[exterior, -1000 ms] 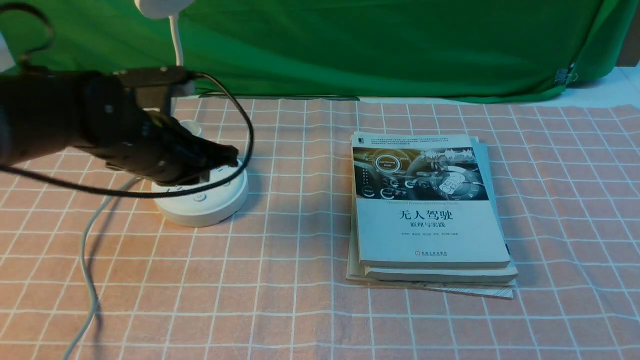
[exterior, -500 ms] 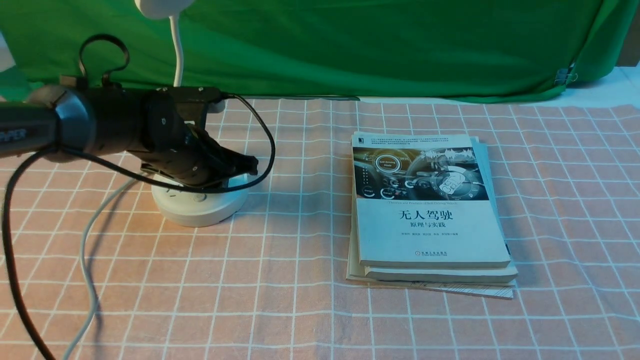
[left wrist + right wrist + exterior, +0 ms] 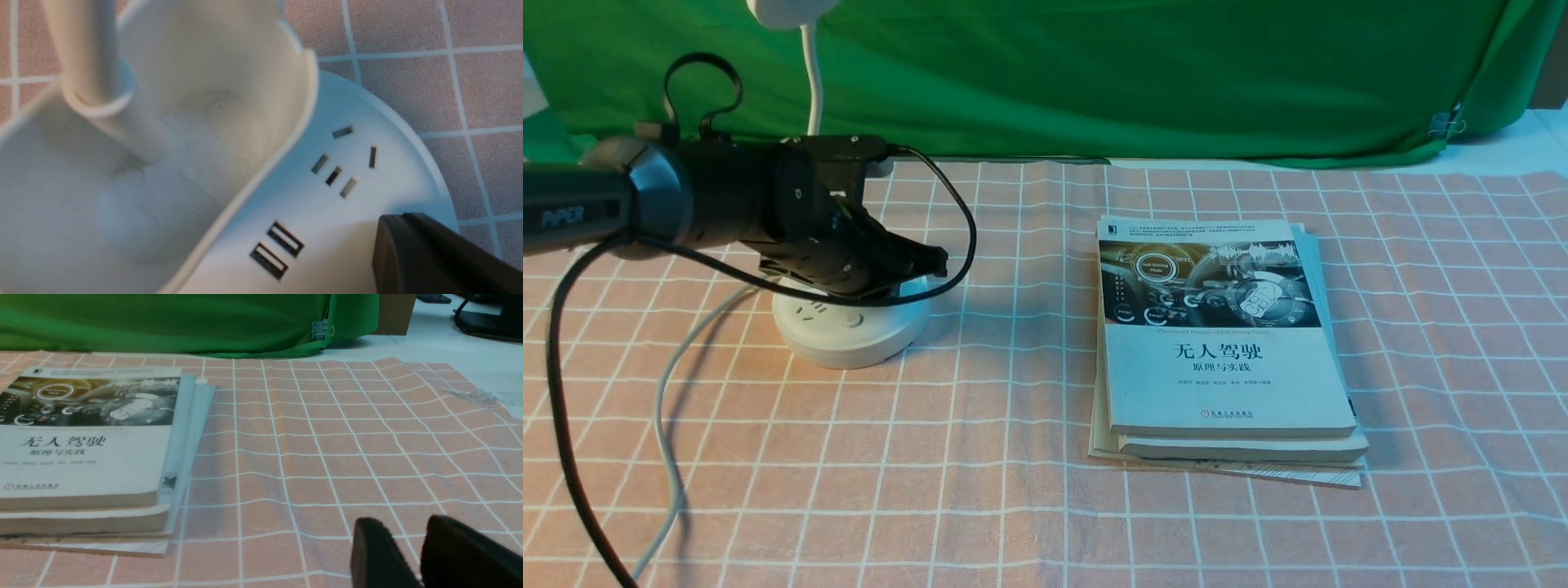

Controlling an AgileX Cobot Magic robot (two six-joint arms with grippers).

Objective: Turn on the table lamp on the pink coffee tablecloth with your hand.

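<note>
On my front feed the white plastic table lamp (image 3: 849, 331) stands on the left, far half of the salmon-pink woven tablecloth with its thin white grid (image 3: 1013, 425). Its base is a smooth round puck with a small round button (image 3: 852, 320) on the near top face. A thin gooseneck (image 3: 810, 82) climbs to a rounded head (image 3: 784, 10) cut off by the frame edge, and a pale cord (image 3: 666, 425) snakes off toward the near left. My left wrist feed shows the matte oval cup (image 3: 184, 143) on the base, and the only thing in it is the foot of the stem. Beside the cup are slotted sockets (image 3: 339, 171) and two rectangular USB ports (image 3: 278, 249). The black left gripper with pointed fingers (image 3: 938, 261) slants down over the right part of the base, its fingers pressed together, tips past the puck's right rim. I cannot tell whether it touches the base. A stack of paperback books (image 3: 1225, 367) lies flat to the right, well apart from the lamp. A plain, creased green cloth (image 3: 1135, 73) hangs behind. The right gripper (image 3: 414, 539) is held well above the cloth, right of the books, its fingers a narrow slit apart.
</note>
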